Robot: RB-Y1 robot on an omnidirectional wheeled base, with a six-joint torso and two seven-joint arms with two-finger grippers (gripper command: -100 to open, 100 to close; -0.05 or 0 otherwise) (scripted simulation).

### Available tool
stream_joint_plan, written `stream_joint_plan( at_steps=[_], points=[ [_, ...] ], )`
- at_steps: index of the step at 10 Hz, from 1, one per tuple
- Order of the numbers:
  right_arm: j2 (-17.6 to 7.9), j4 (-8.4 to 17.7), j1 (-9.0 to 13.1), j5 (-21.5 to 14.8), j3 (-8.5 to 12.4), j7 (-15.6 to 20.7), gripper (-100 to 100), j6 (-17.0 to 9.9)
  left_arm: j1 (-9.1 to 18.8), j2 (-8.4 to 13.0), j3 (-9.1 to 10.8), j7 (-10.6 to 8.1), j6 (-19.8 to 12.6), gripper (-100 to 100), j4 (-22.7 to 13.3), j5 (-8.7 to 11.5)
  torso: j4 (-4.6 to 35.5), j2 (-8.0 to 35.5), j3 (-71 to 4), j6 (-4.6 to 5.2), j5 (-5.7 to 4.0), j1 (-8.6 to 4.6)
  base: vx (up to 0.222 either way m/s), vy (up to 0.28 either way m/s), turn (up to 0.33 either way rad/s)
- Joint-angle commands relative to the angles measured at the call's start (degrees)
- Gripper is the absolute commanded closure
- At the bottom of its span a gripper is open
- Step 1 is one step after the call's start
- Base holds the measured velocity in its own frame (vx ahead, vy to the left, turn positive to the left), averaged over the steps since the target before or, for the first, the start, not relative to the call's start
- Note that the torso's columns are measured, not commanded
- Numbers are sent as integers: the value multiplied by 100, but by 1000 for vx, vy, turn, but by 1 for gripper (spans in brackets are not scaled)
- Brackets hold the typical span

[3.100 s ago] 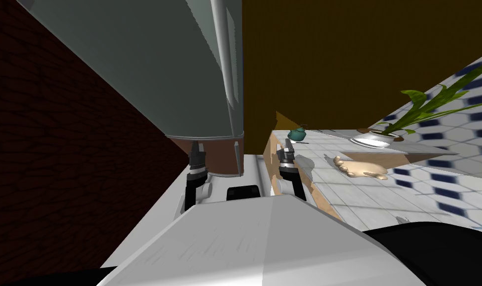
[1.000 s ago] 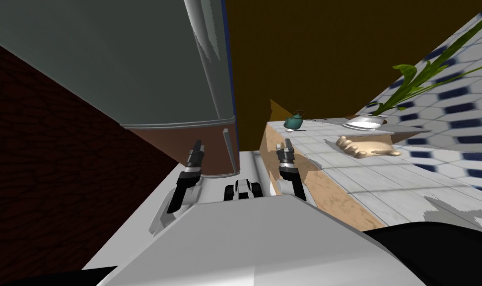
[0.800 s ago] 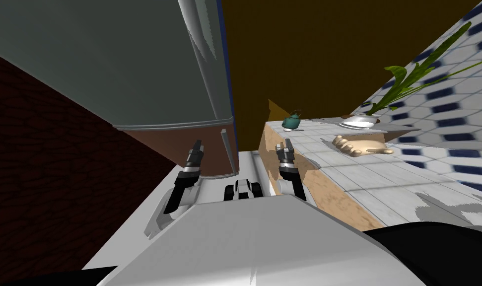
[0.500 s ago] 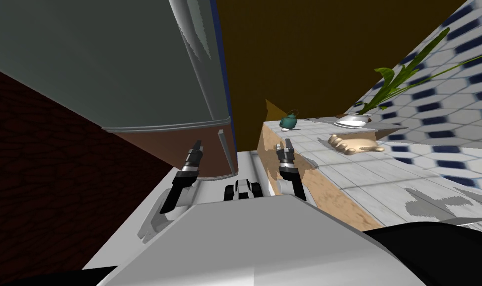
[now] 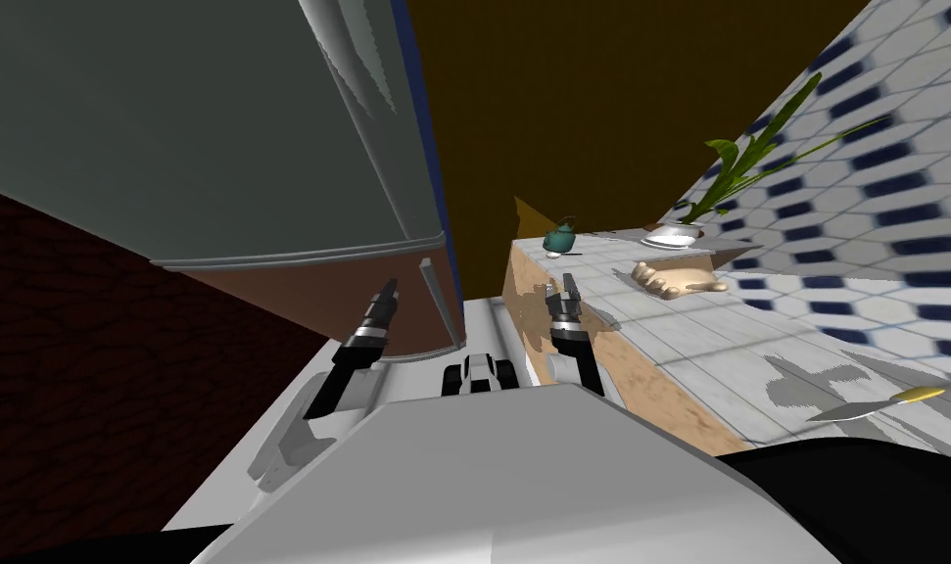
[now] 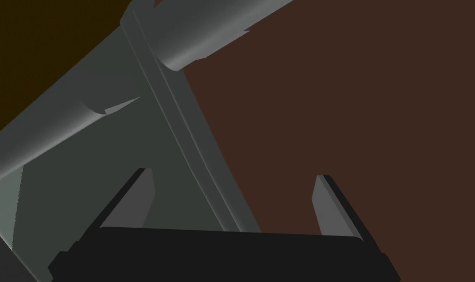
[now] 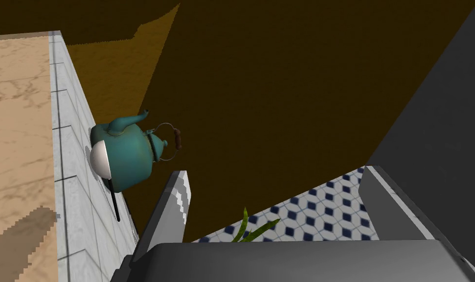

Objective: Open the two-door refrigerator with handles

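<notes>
Refrigerator: the tall grey-green two-door refrigerator (image 5: 218, 127) stands ahead and to the robot's left, against a dark olive-brown wall (image 5: 610, 98). A long round grey handle (image 5: 360, 98) runs along the door edge nearer the counter. Under the door's rounded lip sits a reddish-brown lower panel (image 5: 404, 304) with a short grey handle (image 5: 440, 299).

Left gripper (image 5: 388, 292): raised in front of that panel, just under the lip. Its fingers (image 6: 138, 196) are spread and grasp nothing. Contact with the panel cannot be told.

Right gripper (image 5: 567, 287): at the counter's near corner, fingers parted and empty, aimed toward the kettle.

Surface: a counter with a white-tiled top and a tan marbled side (image 5: 659, 387) lies to the right. It carries a teal kettle with a wire handle (image 7: 126, 154), a white pot with long green leaves (image 5: 671, 235), a beige lumpy object (image 5: 674, 279) and, well apart, a flat grey blade with a yellow handle (image 5: 875, 403).

Room: a white wall with dark blue hexagon tiles (image 5: 855, 196) is behind the counter, and a dark red-brown crackled surface (image 5: 71, 372) is on the left.
</notes>
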State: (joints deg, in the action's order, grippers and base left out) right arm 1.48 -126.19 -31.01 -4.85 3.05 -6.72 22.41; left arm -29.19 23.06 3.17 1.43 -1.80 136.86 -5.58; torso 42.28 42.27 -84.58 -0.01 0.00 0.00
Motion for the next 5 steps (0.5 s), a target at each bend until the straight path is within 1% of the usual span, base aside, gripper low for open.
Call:
stream_joint_plan(
  at_steps=[1, 2, 5],
  points=[
    [0, 0, 0, 0, 0, 0, 0, 0, 4, 162, 45, -64, -313, -100, 31, 1, 0, 1, 1, 1, 0, 0, 11, -16, -36],
    [0, 0, 0, 0, 0, 0, 0, 0, -6, 268, 79, -104, -478, -100, 38, 5, 2, 5, 3, -1, 1, 3, 10, -14, -55],
    [0, 0, 0, 0, 0, 0, 0, 0, -43, 632, 183, -227, -988, -100, 69, 14, 0, -1, 0, 0, -1, -2, 20, -22, -116]
  ],
)
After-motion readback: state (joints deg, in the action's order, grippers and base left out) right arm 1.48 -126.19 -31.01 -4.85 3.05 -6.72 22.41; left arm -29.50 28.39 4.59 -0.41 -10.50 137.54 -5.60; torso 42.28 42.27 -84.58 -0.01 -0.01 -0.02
